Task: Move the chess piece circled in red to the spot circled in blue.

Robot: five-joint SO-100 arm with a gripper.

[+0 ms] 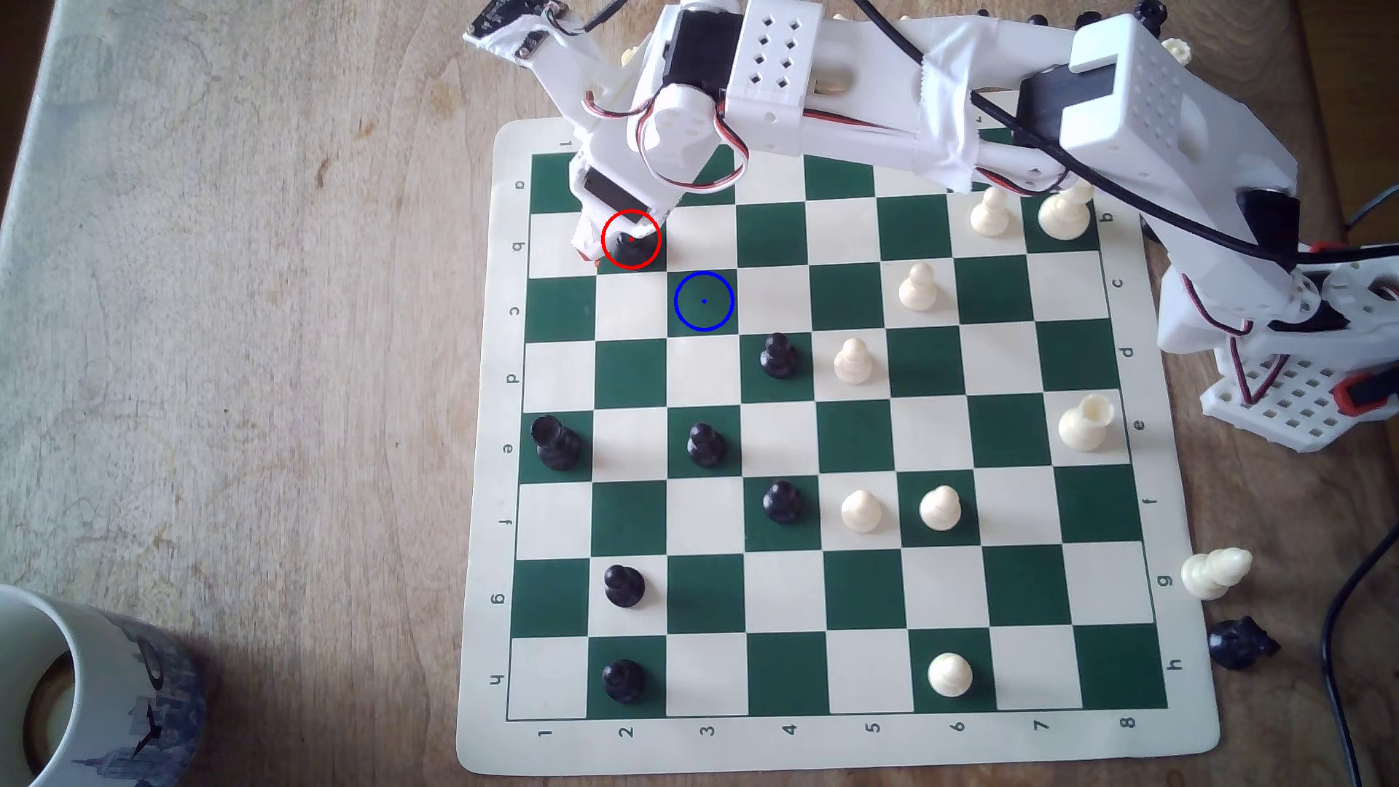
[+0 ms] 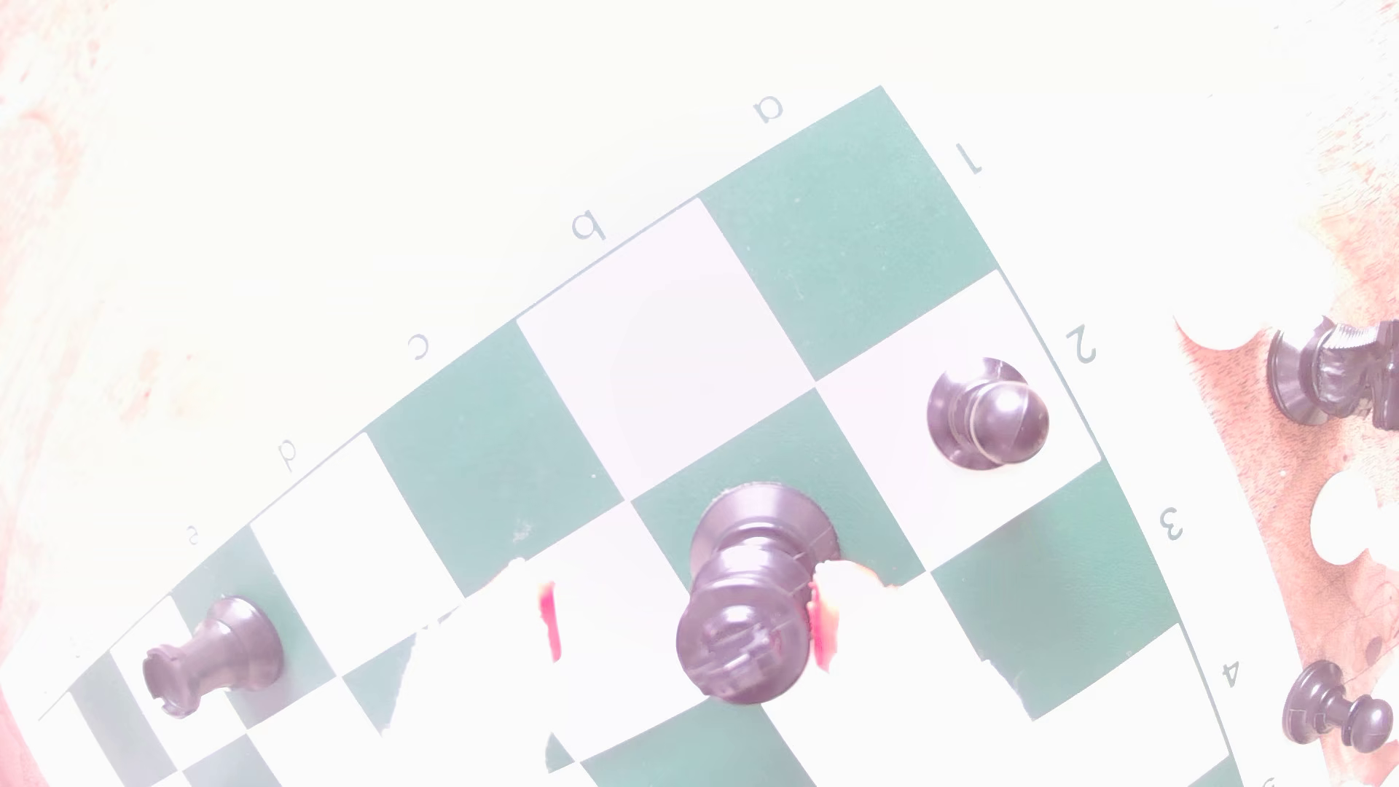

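Wooden desk [image 1: 227,303], green-and-cream chess mat [image 1: 484,530]. Item: the chess piece circled in red [image 1: 630,244], upright on b2. Claw [image 2: 685,628] spread, one pad touching its collar. We judge closing squarely, lifting straight, then shifting diagonally to the spot circled in blue [image 1: 704,301] best.

The black chess piece [image 1: 630,244] stands upright on a dark green square ringed in red, in the board's second row from the far edge and second column from the exterior view's left. In the wrist view the piece [image 2: 746,598] shows a wide round base, slim body and flared collar. The target square [image 1: 704,301], dark green with a blue ring and centre dot, lies diagonally next to it, one row nearer and one column to the right.
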